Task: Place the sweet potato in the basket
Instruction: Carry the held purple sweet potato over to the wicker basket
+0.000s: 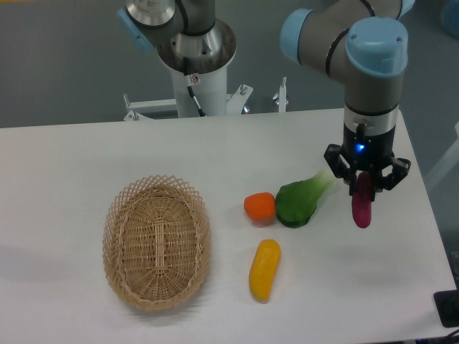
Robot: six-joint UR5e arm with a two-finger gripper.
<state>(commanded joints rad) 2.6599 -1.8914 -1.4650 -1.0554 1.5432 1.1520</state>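
White table [86, 154] under even light; grey floor [57, 64] behind.

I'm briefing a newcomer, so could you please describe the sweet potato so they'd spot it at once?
Find the robot arm on the table's right side; its claw holds the sweet potato hanging upright. It is the only slim magenta-purple piece, smaller than the yellow vegetable.

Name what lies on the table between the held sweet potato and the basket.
In the camera view: a green leafy vegetable and an orange vegetable; the yellow vegetable sits lower.
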